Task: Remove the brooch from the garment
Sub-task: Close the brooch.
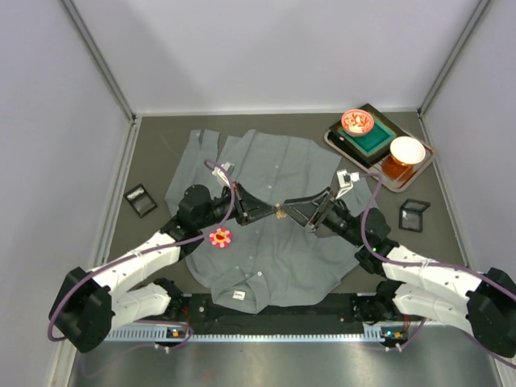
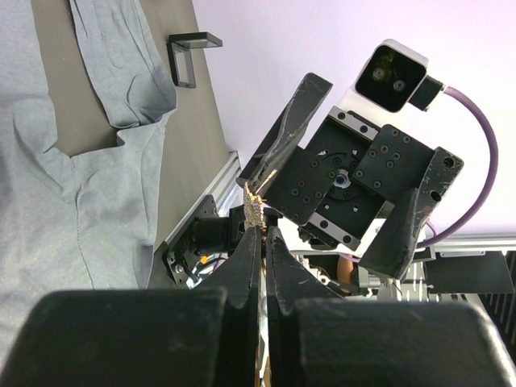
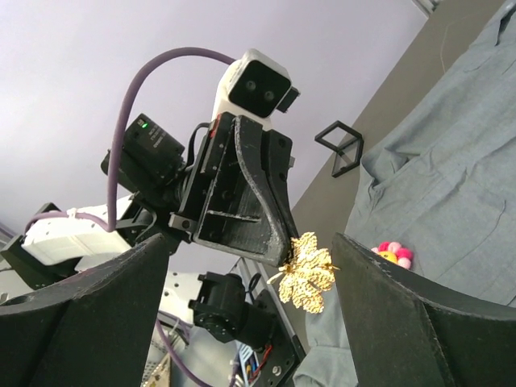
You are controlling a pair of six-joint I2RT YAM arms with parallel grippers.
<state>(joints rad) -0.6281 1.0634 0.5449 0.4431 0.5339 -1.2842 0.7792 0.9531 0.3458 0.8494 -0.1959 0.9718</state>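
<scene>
The garment (image 1: 274, 165) is a grey button-up shirt spread flat on the dark table, also seen in the left wrist view (image 2: 48, 201) and the right wrist view (image 3: 451, 177). A gold leaf-shaped brooch (image 1: 279, 212) hangs in the air above its middle. My left gripper (image 1: 270, 214) is shut on it, and the leaf (image 2: 255, 208) sticks out past the closed tips (image 2: 260, 231). My right gripper (image 1: 311, 213) faces it, open. In the right wrist view the brooch (image 3: 306, 274) sits between the wide-apart fingers (image 3: 419, 322), close to the right one.
A pink and yellow flower pin (image 1: 220, 237) lies on the shirt's left side. A tray (image 1: 419, 169) at the back right holds a red bowl (image 1: 356, 122), a green box (image 1: 372, 139) and a white bowl (image 1: 406, 149). Small black stands (image 1: 141, 200) (image 1: 414, 214) flank the shirt.
</scene>
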